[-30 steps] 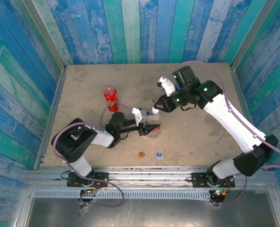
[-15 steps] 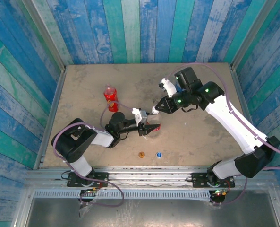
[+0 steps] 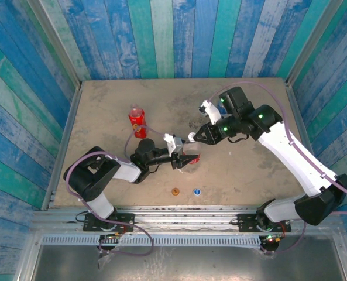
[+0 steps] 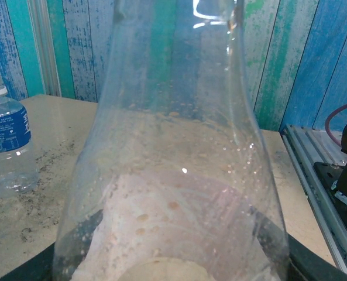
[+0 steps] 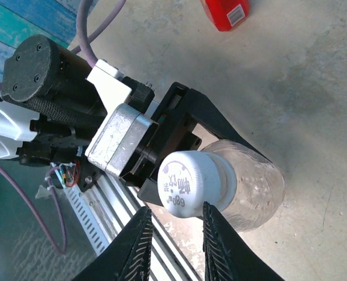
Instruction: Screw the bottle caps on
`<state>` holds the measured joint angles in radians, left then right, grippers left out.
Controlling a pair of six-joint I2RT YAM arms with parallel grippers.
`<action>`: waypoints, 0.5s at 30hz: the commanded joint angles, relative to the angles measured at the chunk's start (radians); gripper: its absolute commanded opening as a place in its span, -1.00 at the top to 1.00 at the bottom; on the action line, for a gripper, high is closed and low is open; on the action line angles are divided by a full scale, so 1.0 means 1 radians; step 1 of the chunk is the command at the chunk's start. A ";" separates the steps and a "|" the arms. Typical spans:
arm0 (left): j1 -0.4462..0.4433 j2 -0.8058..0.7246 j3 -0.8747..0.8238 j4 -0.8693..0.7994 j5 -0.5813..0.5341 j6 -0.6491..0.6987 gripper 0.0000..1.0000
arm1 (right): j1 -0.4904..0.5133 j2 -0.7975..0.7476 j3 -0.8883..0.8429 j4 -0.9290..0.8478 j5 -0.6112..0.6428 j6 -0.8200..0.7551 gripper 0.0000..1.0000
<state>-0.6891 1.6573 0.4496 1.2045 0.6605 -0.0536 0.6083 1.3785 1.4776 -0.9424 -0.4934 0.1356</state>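
My left gripper (image 3: 188, 158) is shut on the clear bottle with the red label (image 4: 179, 175), its dark fingers (image 4: 278, 249) showing at both sides of the bottle's body. On that bottle's (image 5: 256, 188) neck sits the white cap (image 5: 195, 182) (image 3: 191, 137). My right gripper (image 5: 177, 209) (image 3: 200, 134) is open, and its ridged fingertips (image 5: 143, 225) stand just short of the cap, one on each side. The all-red bottle (image 3: 137, 122) (image 5: 226, 12) stands to the left. Near the front edge lie the orange cap (image 3: 175, 191) and the blue cap (image 3: 196, 191). The blue-label bottle (image 4: 6, 140) has no cap.
Blue and green plank walls (image 3: 161, 35) close the table (image 3: 103, 99) in on three sides. A metal rail (image 3: 185, 212) runs along the near edge. The left arm (image 3: 120, 170) lies low across the table's left front.
My right gripper has closed a little, still at the white cap, which stays on the bottle. The left gripper and the bottle have not moved.
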 commanded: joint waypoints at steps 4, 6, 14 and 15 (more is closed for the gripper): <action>-0.003 0.010 0.000 -0.048 0.011 -0.008 -0.21 | 0.003 0.005 0.021 -0.022 0.057 0.033 0.45; -0.004 0.010 -0.001 -0.053 0.011 -0.005 -0.21 | 0.003 0.013 0.030 -0.020 0.077 0.038 0.45; -0.002 0.011 0.002 -0.060 0.014 -0.001 -0.22 | 0.004 0.020 0.049 -0.011 0.032 0.030 0.35; -0.003 0.013 0.003 -0.059 0.016 0.000 -0.22 | 0.003 0.023 0.047 -0.005 0.026 0.032 0.33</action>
<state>-0.6891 1.6573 0.4503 1.2037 0.6613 -0.0532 0.6083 1.3918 1.5047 -0.9409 -0.4488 0.1638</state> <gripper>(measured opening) 0.613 0.334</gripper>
